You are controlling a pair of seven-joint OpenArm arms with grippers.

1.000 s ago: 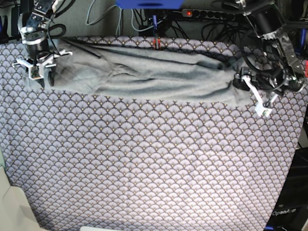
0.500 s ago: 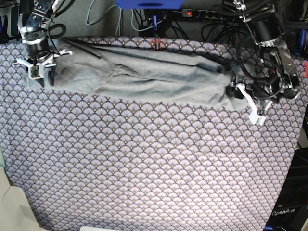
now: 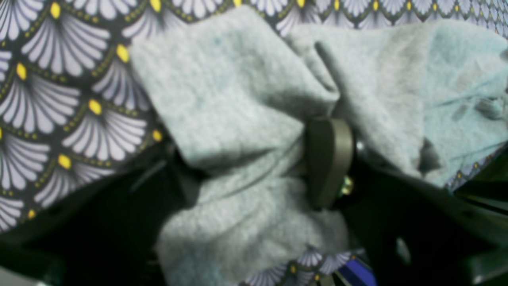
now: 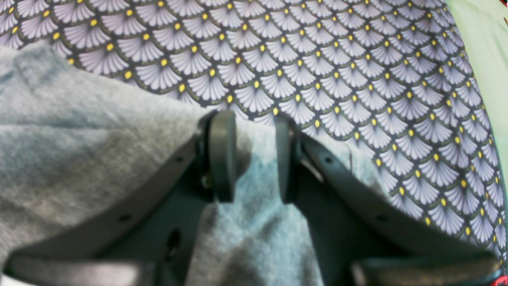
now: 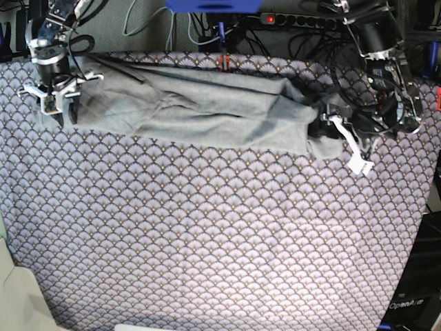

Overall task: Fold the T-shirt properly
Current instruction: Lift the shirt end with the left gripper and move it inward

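The light grey T-shirt [image 5: 200,107] lies as a long, rumpled band across the far part of the table. At its right end my left gripper [image 5: 334,134] is closing on a bunched fold. In the left wrist view the T-shirt [image 3: 238,119] fills the gap of the left gripper [image 3: 254,167]; one pad [image 3: 329,159] shows and the other is hidden under cloth. My right gripper [image 5: 55,103] hovers above the shirt's left end. In the right wrist view the right gripper [image 4: 254,155] is part open above the T-shirt [image 4: 79,139], with nothing between its two pads [image 4: 222,155].
A purple-grey fan-scale cloth [image 5: 220,234] covers the whole table. Cables and a power strip [image 5: 296,19] run along the back edge, with a red clip [image 5: 222,62] there. A pale object [image 5: 17,293] sits at the near left corner. The table's right edge [image 5: 420,227] is near the left arm.
My left gripper has moved left along the table with the shirt's right end, and the cloth has bunched up and shortened there. The right gripper has stayed put.
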